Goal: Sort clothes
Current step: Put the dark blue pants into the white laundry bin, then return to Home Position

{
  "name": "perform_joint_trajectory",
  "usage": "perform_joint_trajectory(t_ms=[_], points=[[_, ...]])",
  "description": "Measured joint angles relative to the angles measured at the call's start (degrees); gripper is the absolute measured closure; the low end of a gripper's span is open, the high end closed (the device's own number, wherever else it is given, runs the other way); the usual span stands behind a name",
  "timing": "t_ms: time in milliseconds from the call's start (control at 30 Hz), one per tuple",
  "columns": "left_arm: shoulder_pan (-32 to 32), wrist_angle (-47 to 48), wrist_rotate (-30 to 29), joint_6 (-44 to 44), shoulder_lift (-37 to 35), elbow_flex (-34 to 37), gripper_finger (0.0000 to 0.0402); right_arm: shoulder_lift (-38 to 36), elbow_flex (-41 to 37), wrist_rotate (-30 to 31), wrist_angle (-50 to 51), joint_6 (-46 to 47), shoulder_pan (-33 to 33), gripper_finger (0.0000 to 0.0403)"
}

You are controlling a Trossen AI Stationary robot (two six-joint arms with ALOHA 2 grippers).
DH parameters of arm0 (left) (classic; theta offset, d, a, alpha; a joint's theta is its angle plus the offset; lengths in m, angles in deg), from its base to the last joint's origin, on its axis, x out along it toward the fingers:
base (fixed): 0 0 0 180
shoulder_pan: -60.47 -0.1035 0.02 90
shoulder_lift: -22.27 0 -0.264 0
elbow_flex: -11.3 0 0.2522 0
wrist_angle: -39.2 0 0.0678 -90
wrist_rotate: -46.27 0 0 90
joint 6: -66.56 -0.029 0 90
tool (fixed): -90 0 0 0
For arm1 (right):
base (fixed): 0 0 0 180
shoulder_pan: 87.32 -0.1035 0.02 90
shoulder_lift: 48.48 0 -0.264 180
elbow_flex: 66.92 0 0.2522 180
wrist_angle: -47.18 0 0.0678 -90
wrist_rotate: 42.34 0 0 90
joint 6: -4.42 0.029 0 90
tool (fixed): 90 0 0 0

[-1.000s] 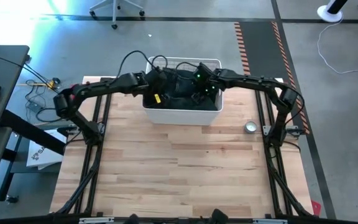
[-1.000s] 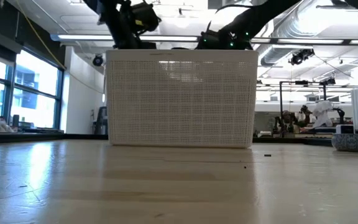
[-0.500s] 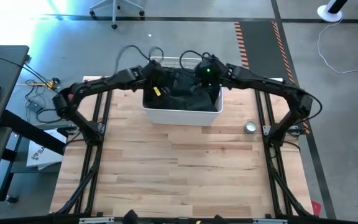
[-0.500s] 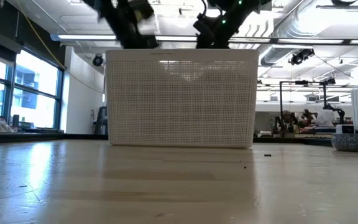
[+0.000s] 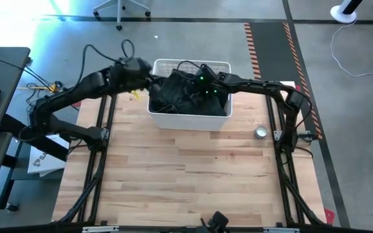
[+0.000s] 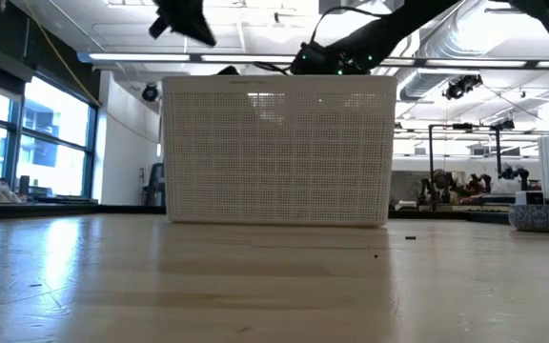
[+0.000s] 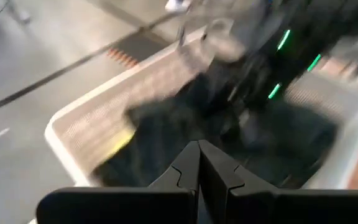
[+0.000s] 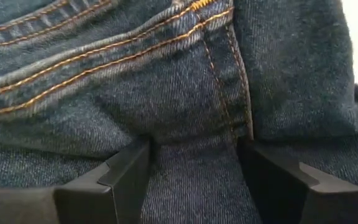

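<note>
In the low view the white basket (image 6: 277, 151) hides all of its contents behind its lattice wall, and the arms are cut off by the top edge. The left wrist view is smeared by motion: the dark clothes (image 7: 241, 137) in the basket run together into one mass, and a yellow patch (image 7: 118, 140) near the basket's wall cannot be made out as a garment. From above, the right gripper (image 5: 195, 94) is sunk among the dark pile, its fingertips hidden. The right wrist view is filled by the denim jeans (image 8: 166, 81), cut off on every side. A small round thing (image 5: 261, 133) near the table's right edge is too small to identify.
</note>
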Motion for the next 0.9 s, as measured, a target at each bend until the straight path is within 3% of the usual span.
perform_joint_trajectory(t_ms=[167, 367, 500, 667, 900], points=[[1.74, 6.78, -8.02, 0.99, 2.18, 0.03, 0.0401, -0.69, 0.89, -2.28, 3.09, 0.12, 0.71, 0.0165], [3.3, 7.62, -9.33, 1.44, 4.76, 0.07, 0.0401, -9.35, 2.53, 2.56, 5.06, -4.24, -1.92, 0.0165], [3.98, 7.77, -9.35, 0.15, 3.38, 0.07, 0.0401, -19.72, 0.65, 7.89, 5.14, -9.2, -3.9, 0.0165], [6.41, 6.83, -9.25, -1.48, -3.02, 0.74, 0.0401, -36.12, -7.64, 8.43, 5.28, -10.1, -4.18, 0.0165], [13.27, -4.09, -8.11, -1.4, -19.86, 14.57, 0.0401, -65.86, -29.13, 1.54, 2.07, -1.38, -5.83, 0.0165]])
